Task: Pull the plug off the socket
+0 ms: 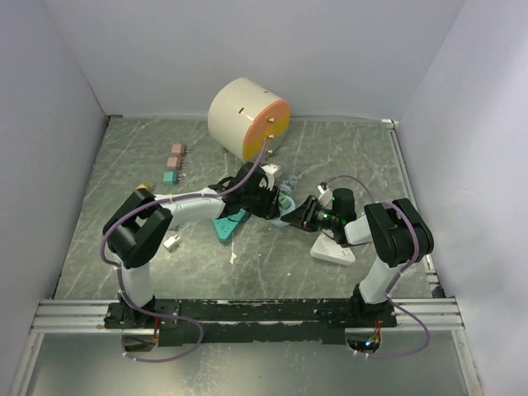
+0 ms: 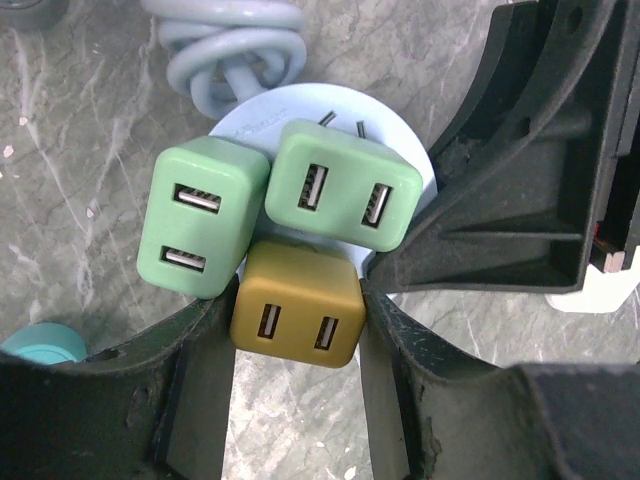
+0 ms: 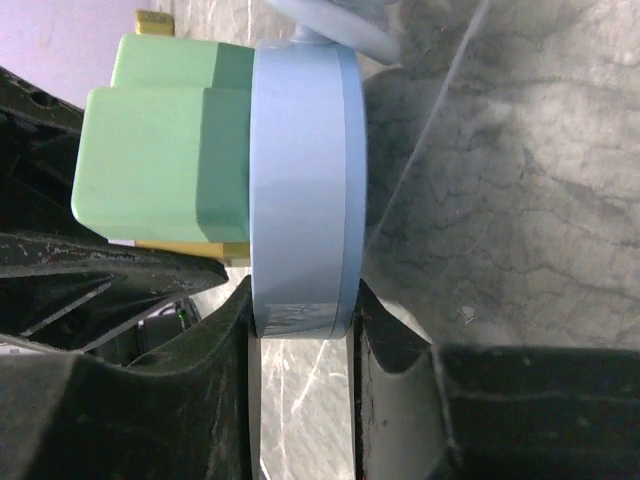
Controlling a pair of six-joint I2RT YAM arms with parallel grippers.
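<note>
A round pale blue socket (image 3: 300,180) sits at the middle of the table (image 1: 148,190), where two robot arms meet. Three plugs sit in its face: a yellow plug (image 2: 298,305) at 6 o'clock and two green plugs (image 2: 200,215) at 10 and 1 o'clock. A grey-blue cable (image 2: 235,50) coils at 12 o'clock.

The left fingers (image 2: 205,345) are narrow, closed on the two sides of the yellow plug. They reach only its lower half. The right fingers (image 3: 225,340) are also narrow. They pinch the socket's rim at 6 o'clock in their own view, one finger on each flat face.

Several things could go wrong:
- The left hold looks shallow, so the smooth casing could slip free during the pull.
- The right hold covers only a small part of the rim. The disc could twist or slide out, and the socket would then follow the plug.
- The yellow plug touches both green plugs, so a tilted pull could jam it against them.
- The green plug at 1 o'clock may be loose enough to drop.
</note>
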